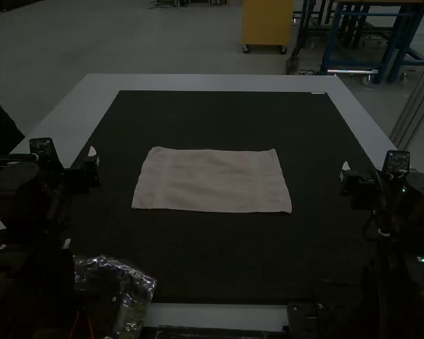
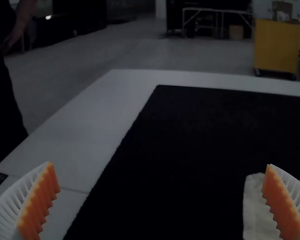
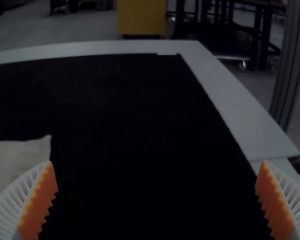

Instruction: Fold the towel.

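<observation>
The pale pinkish towel (image 1: 212,180) lies flat as a wide rectangle in the middle of the dark mat; I cannot tell whether it is one layer or folded. My left gripper (image 1: 92,159) is off to the towel's left, and my right gripper (image 1: 345,174) is off to its right, neither touching it. In the left wrist view my left gripper (image 2: 162,200) has its fingers wide apart, with part of the towel (image 2: 255,210) below and beyond one finger. My right gripper (image 3: 156,200) is likewise wide apart in its wrist view, near a towel corner (image 3: 20,162).
The dark mat (image 1: 219,261) covers most of the white table (image 1: 219,82). Crumpled clear plastic (image 1: 131,293) lies at the near left, beside the left arm's base. The two arms stand at the near left and right sides.
</observation>
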